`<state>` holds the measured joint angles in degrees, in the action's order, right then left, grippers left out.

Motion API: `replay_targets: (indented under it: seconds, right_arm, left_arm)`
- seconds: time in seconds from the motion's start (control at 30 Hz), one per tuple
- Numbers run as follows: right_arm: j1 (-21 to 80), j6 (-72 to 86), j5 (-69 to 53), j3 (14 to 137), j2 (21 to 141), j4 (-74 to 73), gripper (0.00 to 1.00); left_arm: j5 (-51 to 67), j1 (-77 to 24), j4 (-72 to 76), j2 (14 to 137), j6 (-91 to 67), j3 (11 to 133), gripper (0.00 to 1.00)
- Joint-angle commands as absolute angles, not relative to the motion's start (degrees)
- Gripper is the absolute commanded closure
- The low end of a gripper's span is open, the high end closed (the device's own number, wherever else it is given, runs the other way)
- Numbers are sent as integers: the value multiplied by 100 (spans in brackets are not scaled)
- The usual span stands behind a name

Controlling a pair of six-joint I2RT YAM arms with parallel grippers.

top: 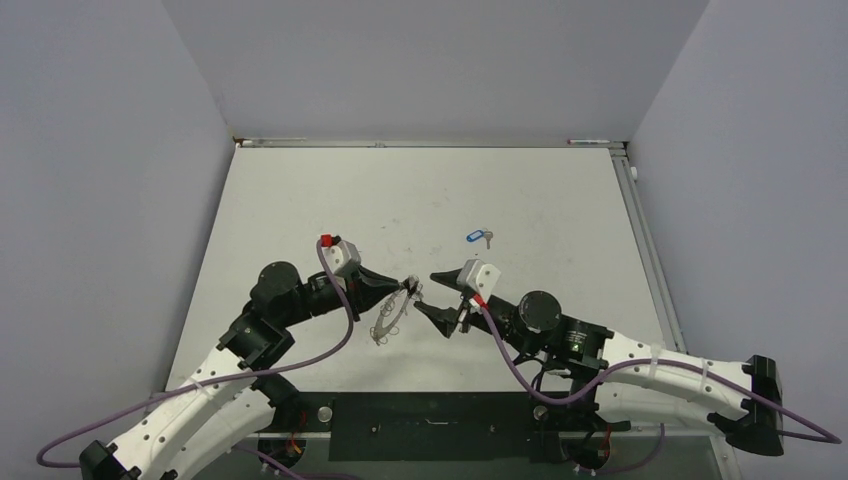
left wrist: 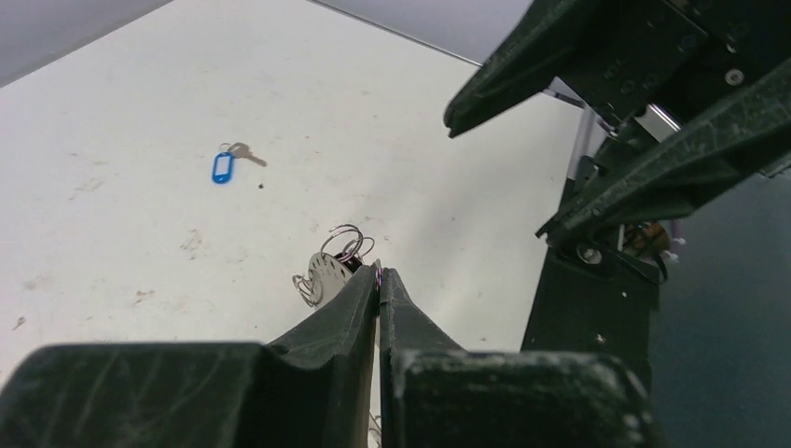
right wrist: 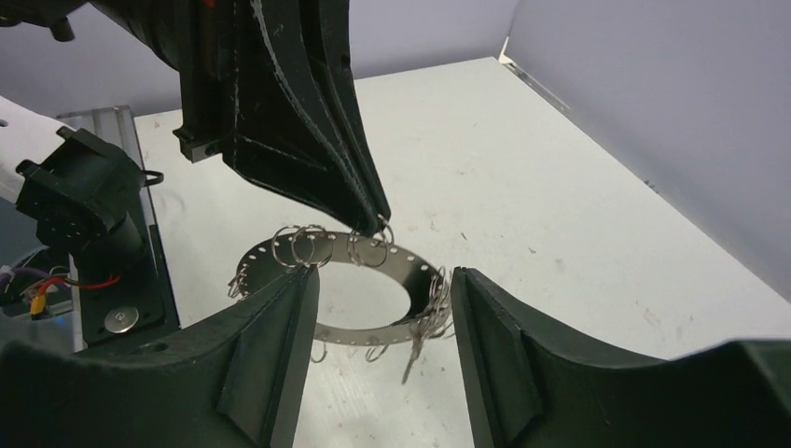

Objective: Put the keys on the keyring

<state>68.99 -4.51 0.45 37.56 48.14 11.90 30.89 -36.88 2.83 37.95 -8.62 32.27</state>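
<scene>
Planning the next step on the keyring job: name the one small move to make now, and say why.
Probably bring the right hand in to the keyring and close it on the ring. Its jaws stand open and empty, the left hand is shut on one of the ring's wire loops, and the blue-tagged key lies loose on the table.

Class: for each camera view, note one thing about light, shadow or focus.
Top external: soft even light, faint shadows on the white table. Left wrist: the blue-tagged silver key is sharp, the left gripper dark and close. Right wrist: the flat grey metal keyring glints.
</scene>
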Motion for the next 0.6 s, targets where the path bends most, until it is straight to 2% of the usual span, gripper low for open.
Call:
replay_targets:
  seconds: [0.0, 0.3, 0.57]
  right_arm:
    - [6904, 75, 532, 3556, 5029, 1713, 44]
    - [6920, 1316, 1301, 3568, 6314, 3211, 22]
    - [7027, 2023, 1696, 4267, 7548, 3625, 18]
  left_arm:
    - [2093, -3647, 252, 3835, -1081, 3687, 100]
    - [1004, -3586, 170, 4141, -1558, 3806, 100]
    - [616, -3222, 84, 4241, -1837, 3818, 100]
